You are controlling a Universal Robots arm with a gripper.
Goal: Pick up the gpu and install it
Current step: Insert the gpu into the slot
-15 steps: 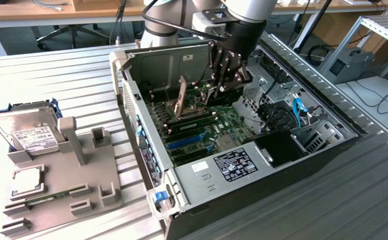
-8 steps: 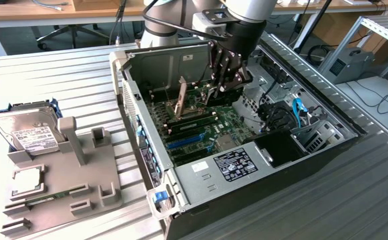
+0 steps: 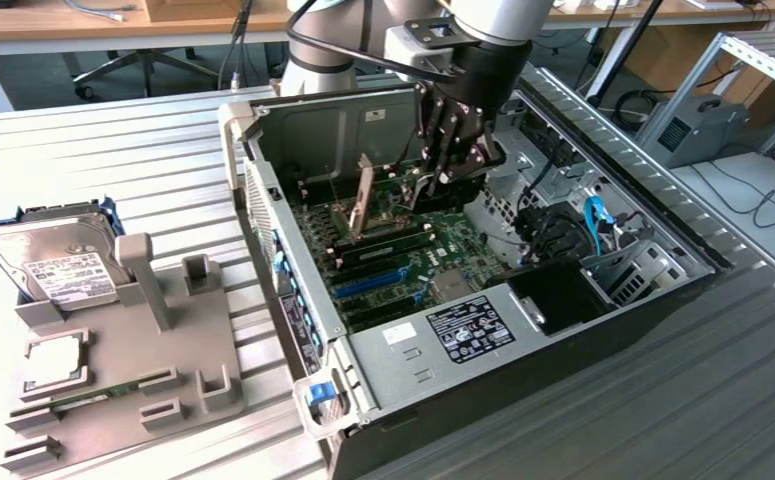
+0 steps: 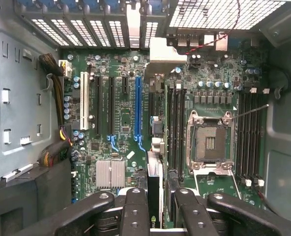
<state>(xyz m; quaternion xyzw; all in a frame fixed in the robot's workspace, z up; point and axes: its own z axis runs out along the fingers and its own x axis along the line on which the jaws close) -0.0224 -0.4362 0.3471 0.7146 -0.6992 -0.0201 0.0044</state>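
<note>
My gripper reaches down into the open computer case, above the motherboard. In the wrist view its black fingers are closed on the gpu. The gpu is a thin black card seen edge-on, running away from the camera toward the case's rear slot openings. It hangs over the board just beside the long blue expansion slot, between that slot and the black memory slots. Whether the card touches the board I cannot tell.
An empty CPU socket with its plate raised lies close by. Cables and a drive cage fill the case's exterior-view right. Outside, a grey fixture holds a silver hard drive.
</note>
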